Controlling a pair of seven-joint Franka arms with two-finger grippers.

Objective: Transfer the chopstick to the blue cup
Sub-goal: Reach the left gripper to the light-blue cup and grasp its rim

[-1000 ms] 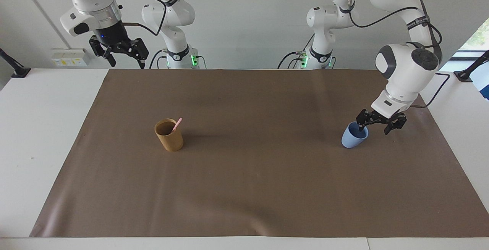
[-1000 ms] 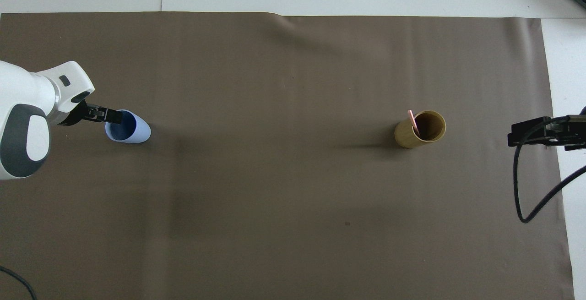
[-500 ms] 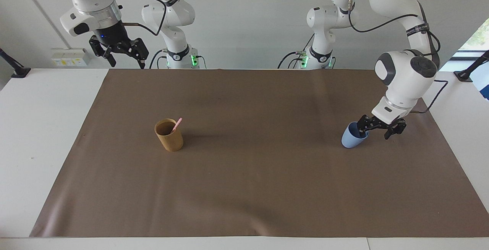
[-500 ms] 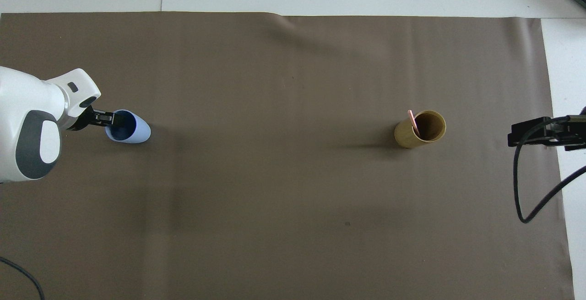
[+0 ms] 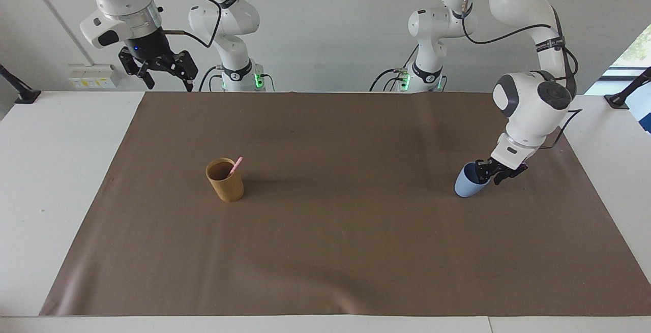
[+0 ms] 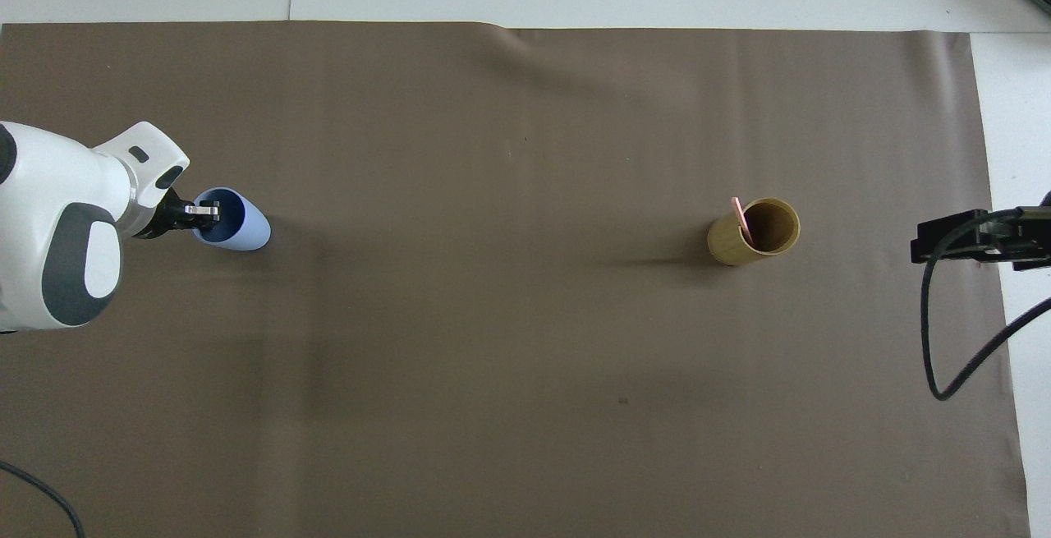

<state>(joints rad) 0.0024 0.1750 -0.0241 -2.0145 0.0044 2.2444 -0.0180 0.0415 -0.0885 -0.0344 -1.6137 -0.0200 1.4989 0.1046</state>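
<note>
Surface: brown mat [image 5: 325, 251] on white tabletop [image 5: 56, 180].
Chopstick [image 5: 235, 166]: leant upright in tan cup [image 5: 225, 180], toward right arm's end.
Right gripper [image 5: 164, 71]: spread, waiting, nearer arm.
Left gripper [image 5: 484, 172]: pinched on blue cup [image 5: 469, 184] rim.

The blue cup [image 5: 469, 182] stands on the mat [image 5: 335, 251] toward the left arm's end, at 9 o'clock in the overhead view. The tan cup [image 5: 225, 179], at 3 o'clock toward the right arm's end, holds the chopstick [image 5: 235, 165] leaning on its rim.
</note>
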